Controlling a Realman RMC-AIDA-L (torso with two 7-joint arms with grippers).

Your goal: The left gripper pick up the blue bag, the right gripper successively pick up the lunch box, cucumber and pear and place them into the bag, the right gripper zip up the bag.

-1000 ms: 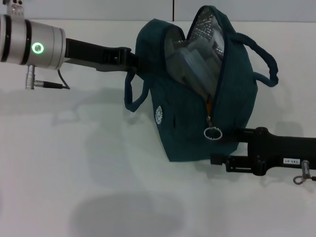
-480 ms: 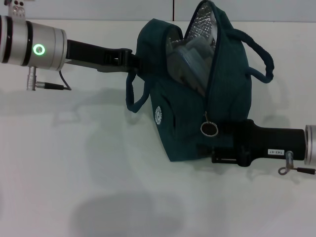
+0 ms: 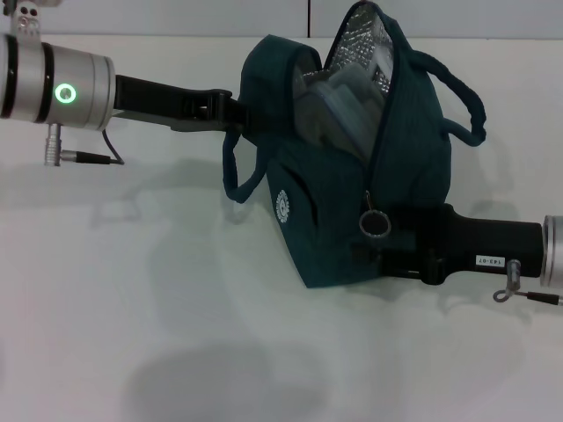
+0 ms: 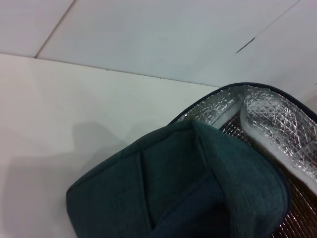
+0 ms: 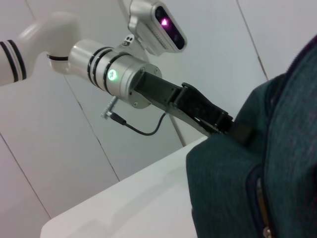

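Right end effector has advanced against the blue bag below the ring pull, finger state indiscernible; lunch box inside, zipper open; left end effector grips the bag.

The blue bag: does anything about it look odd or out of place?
Nothing looks damaged or spilled. The blue bag is held up tilted by the left tool, its zipper still mostly open, foil lining showing. The right tool is at the ring pull.
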